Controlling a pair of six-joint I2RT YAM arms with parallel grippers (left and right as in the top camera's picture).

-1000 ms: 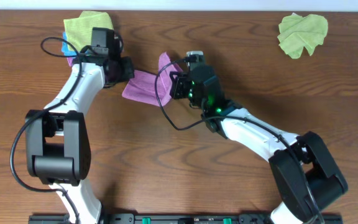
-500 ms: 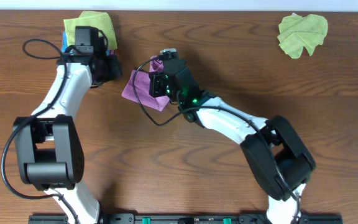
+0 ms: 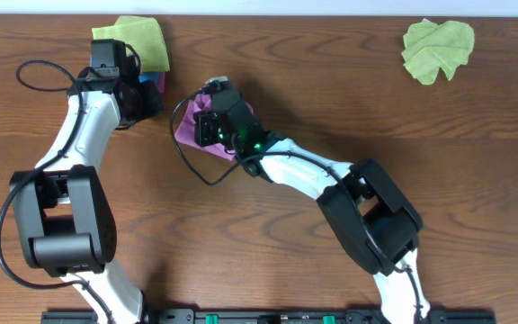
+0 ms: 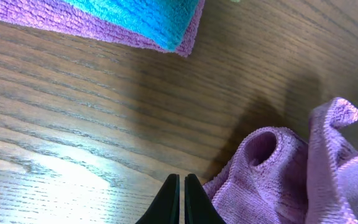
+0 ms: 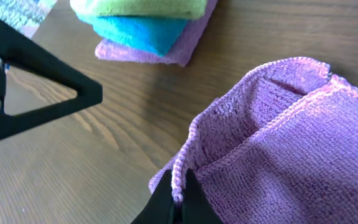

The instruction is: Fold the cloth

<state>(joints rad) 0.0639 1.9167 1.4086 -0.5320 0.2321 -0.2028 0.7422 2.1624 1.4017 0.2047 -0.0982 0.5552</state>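
A purple cloth (image 3: pixel 187 129) lies partly folded on the wooden table, left of centre. My right gripper (image 5: pixel 179 190) is shut on the purple cloth's hemmed edge (image 5: pixel 272 143) and sits over it in the overhead view (image 3: pixel 207 121). My left gripper (image 4: pixel 179 193) is shut and empty, its tips just left of the cloth's edge (image 4: pixel 291 180); in the overhead view it is near the stack at the back left (image 3: pixel 138 97).
A stack of folded cloths, green (image 3: pixel 138 40) over blue and purple, sits at the back left; its blue layer (image 5: pixel 142 30) and purple bottom (image 4: pixel 55 18) show in the wrist views. A crumpled green cloth (image 3: pixel 437 47) lies at the back right.
My right gripper has carried the cloth's edge to the left over the rest of the cloth. My left arm has drawn back left toward the stack.
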